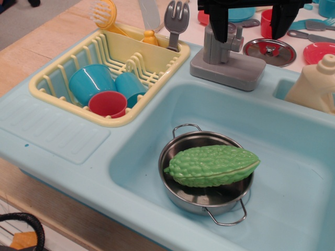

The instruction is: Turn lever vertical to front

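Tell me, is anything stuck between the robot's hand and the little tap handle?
No, nothing visible stands between them. The hand hangs right over the grey faucet, with its fingers on either side of the handle. The fork stands off to the side in the drying rack, out of the way.

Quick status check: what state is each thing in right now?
gripper: above the faucet, jaws spread apart
lever: upright, between the jaws
faucet: standing behind the sink
pot: upright in the sink, holding the bitter gourd
red cup: in the dish rack, mouth facing the camera
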Controlling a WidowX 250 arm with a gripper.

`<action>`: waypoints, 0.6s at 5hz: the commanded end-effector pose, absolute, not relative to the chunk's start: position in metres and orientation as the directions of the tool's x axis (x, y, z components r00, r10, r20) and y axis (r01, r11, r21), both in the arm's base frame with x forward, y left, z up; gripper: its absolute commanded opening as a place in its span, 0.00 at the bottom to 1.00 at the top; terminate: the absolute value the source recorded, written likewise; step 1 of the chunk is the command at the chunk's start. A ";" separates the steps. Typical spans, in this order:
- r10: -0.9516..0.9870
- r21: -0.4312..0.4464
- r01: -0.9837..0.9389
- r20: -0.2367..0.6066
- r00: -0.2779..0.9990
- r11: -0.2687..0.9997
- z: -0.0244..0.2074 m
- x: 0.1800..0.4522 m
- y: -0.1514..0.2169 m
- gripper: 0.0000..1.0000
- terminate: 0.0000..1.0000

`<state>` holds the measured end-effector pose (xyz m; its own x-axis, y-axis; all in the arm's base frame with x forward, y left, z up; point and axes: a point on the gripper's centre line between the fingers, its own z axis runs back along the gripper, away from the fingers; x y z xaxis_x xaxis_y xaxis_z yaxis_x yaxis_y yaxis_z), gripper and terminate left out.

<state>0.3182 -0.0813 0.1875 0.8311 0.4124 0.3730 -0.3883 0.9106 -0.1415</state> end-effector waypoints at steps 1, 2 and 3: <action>0.412 -0.142 -0.388 0.373 0.831 0.911 0.188 0.318 -0.081 1.00 0.00; 0.408 -0.120 -0.394 0.388 0.826 0.911 0.187 0.327 -0.081 1.00 0.00; 0.397 -0.112 -0.386 0.408 0.822 0.916 0.185 0.332 -0.084 1.00 0.00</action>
<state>0.3338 -0.0837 0.1725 0.8409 0.3877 0.3775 -0.3901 0.9178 -0.0738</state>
